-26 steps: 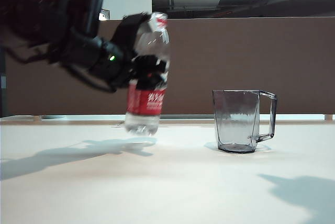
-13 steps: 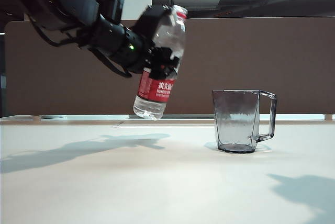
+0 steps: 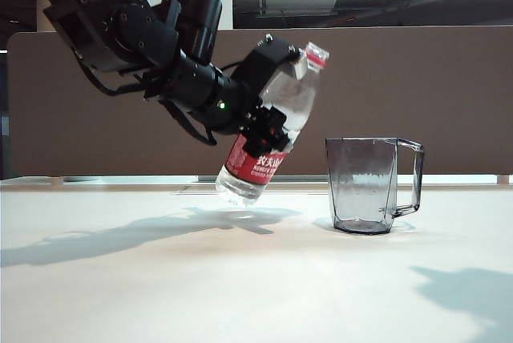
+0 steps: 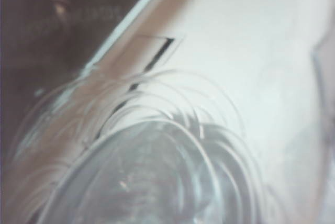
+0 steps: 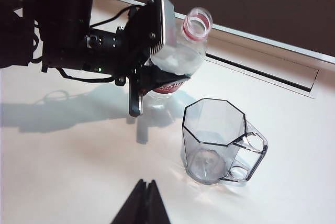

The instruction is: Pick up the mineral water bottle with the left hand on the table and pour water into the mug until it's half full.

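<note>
While the exterior view cuts off the arm's base, the left gripper (image 3: 268,110) is clamped on the mineral water bottle (image 3: 268,139), tilted above the white table (image 3: 240,279), apart from the mug (image 3: 370,184). Left wrist view: blurred bottle (image 4: 152,177) only. Right wrist view: right gripper (image 5: 142,203), fingertips together, mug (image 5: 220,140) empty

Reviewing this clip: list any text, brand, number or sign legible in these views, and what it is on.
Mineral water bottle, held tilted off the table by the left gripper: red label with white Chinese characters and a smaller line beneath, partly legible as 农夫山 and NONGFU.
Mug: no markings visible.
Right gripper: no text visible.
</note>
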Controlling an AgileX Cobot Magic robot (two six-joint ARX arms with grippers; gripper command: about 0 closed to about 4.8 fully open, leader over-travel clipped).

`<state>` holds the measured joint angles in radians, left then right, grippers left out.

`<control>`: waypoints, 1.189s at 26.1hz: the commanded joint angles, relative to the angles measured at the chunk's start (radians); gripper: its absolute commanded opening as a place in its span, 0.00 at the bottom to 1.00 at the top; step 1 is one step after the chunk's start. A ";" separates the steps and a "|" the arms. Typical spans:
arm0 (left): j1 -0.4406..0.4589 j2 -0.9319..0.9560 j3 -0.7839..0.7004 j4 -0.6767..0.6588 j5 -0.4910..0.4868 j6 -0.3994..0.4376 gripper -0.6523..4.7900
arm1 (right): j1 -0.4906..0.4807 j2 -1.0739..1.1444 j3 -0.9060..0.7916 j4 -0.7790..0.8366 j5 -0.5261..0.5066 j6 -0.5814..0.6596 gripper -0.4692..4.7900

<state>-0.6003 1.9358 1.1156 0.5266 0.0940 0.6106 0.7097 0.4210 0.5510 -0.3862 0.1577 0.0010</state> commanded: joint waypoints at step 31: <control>-0.012 0.099 0.182 0.031 0.003 0.397 0.42 | -0.001 -0.001 0.006 0.016 0.002 0.006 0.09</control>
<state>-0.6113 2.0468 1.2865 0.4965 0.0940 0.9714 0.7097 0.4210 0.5510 -0.3870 0.1570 0.0063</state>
